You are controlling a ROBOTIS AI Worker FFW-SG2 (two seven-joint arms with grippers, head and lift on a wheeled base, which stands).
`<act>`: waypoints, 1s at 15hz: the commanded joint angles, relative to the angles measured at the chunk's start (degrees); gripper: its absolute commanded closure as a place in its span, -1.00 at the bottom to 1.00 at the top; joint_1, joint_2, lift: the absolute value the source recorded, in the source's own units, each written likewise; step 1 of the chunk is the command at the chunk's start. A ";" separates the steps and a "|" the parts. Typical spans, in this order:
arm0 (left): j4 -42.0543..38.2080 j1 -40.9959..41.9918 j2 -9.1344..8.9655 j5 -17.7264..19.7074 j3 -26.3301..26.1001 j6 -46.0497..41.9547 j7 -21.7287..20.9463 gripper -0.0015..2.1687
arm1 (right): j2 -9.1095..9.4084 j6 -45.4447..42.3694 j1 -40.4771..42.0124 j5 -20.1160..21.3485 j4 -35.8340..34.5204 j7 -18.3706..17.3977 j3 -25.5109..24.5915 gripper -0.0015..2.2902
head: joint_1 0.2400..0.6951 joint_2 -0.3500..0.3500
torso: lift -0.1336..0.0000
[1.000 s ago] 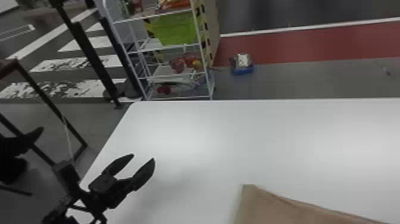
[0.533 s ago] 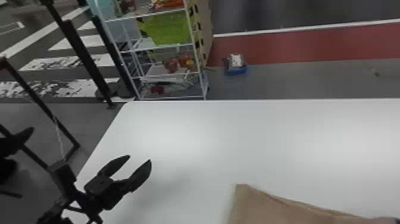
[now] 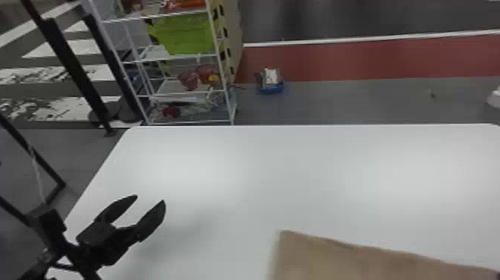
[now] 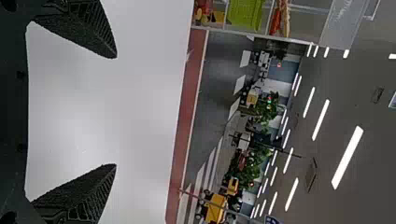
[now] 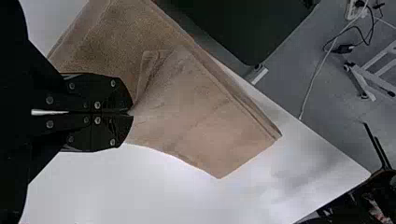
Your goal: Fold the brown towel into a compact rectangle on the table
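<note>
Left: my left gripper, fingers apart, over the white table. Right of it, brown towel at the near edge, partly folded. Right gripper pinched together on its cloth. Judged step: mid-fold. Next: lay the held part flat, release, square edges.

The towel is plain brown, the table white, the left gripper black, the bin lime green, the floor grey with a red band.
</note>
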 commanded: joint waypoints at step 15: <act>0.38 0.34 -0.24 -0.62 0.16 -0.72 -0.27 -0.96 | -0.89 -3.31 5.33 -6.91 -2.04 0.28 -9.73 0.16 | 1.00 0.47 | -0.84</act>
